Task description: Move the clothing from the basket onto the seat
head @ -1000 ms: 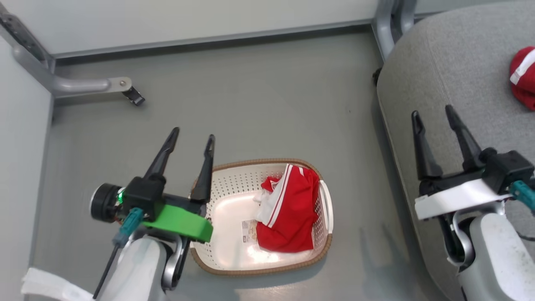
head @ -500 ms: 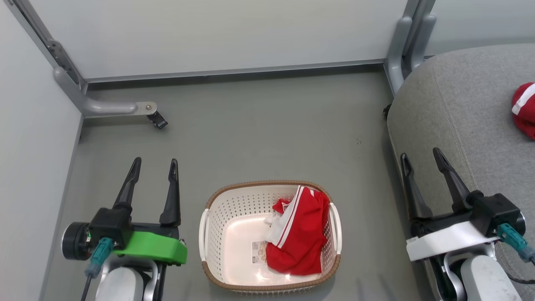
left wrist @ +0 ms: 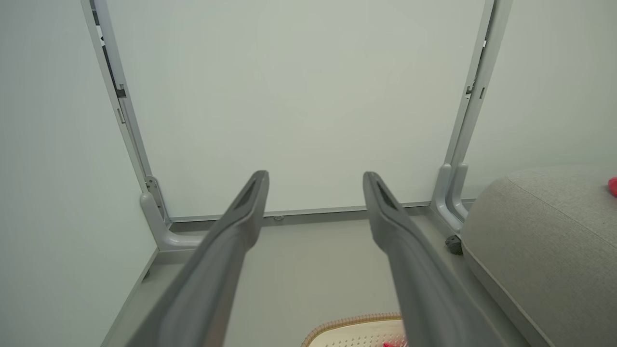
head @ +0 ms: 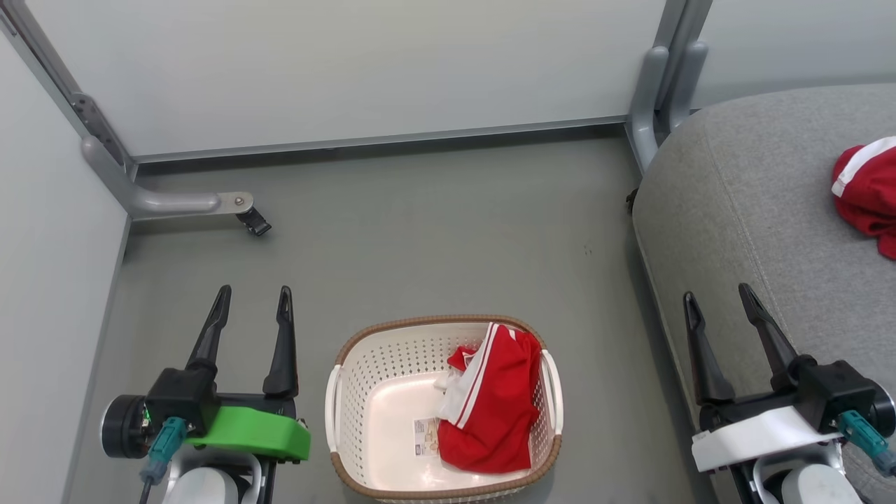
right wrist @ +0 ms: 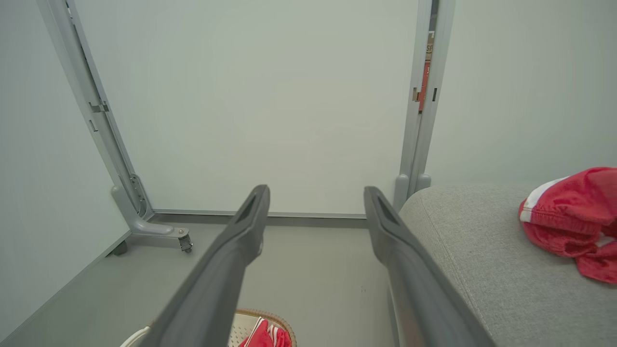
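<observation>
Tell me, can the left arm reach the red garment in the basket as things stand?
Probably yes. The left tool is open and empty beside the basket, whose top is uncovered; the red garment lies exposed, though on its farther side.

Head camera looks down; low wrist cameras face the wall; all share basket and seat.

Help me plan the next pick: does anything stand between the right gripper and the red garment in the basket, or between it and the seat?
Nothing loose does. The garment lies uncovered at the basket's right side; only that basket's own wall and rim stand between it and the open right gripper and the seat.
</observation>
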You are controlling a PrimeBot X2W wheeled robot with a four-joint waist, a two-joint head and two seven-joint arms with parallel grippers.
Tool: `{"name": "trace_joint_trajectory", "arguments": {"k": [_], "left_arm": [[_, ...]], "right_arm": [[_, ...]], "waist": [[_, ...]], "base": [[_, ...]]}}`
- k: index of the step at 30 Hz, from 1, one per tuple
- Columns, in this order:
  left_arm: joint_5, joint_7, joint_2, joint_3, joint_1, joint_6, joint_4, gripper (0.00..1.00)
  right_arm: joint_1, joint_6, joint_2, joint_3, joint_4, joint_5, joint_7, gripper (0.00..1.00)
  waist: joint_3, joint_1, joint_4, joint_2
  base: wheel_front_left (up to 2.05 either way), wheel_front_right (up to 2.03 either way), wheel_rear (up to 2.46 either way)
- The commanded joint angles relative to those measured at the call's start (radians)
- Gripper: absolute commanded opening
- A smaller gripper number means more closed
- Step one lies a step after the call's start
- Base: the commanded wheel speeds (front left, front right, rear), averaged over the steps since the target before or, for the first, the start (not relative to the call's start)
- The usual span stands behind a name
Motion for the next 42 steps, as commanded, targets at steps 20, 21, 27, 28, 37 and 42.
{"name": "trace_joint_trajectory", "arguments": {"k": [20,21,27,28,37,42], "left_arm": [[0.028,-0.001,-0.009,0.02,0.006,-0.024,0.012,1.0],[0.029,-0.001,-0.009,0.02,0.005,-0.024,0.013,1.0],[0.033,-0.001,-0.01,0.019,-0.002,-0.027,0.016,1.0],[0.034,-0.001,-0.01,0.017,-0.006,-0.029,0.018,1.0],[0.057,-0.001,0.002,-0.061,-0.075,-0.049,0.08,1.0],[0.073,-0.001,0.025,-0.135,-0.146,-0.058,0.144,1.0]], "right_arm": [[0.006,-0.001,-0.001,-0.009,0.022,0.015,-0.002,1.0],[0.005,-0.001,-0.001,-0.009,0.023,0.015,-0.002,1.0],[-0.001,-0.001,-0.001,-0.008,0.028,0.015,-0.002,1.0],[-0.002,-0.001,-0.001,-0.007,0.028,0.015,-0.002,1.0],[-0.034,-0.001,-0.001,0.019,0.028,0.013,-0.002,1.0],[-0.074,-0.001,-0.001,0.04,0.017,0.002,-0.002,1.0]], "waist": [[0.007,0.0001,-0.02,0.0],[0.007,0.0001,-0.02,0.0],[0.013,0.0001,-0.025,0.0],[0.014,0.0001,-0.026,0.0],[0.051,0.0001,-0.065,0.0],[0.103,0.0001,-0.109,0.0]], "base": [[0.0,0.0,0.0],[0.0,0.0,0.0],[0.0,0.0,0.0],[0.0,0.0,0.0],[0.0,0.0,0.0],[0.0,0.0,0.0]]}}
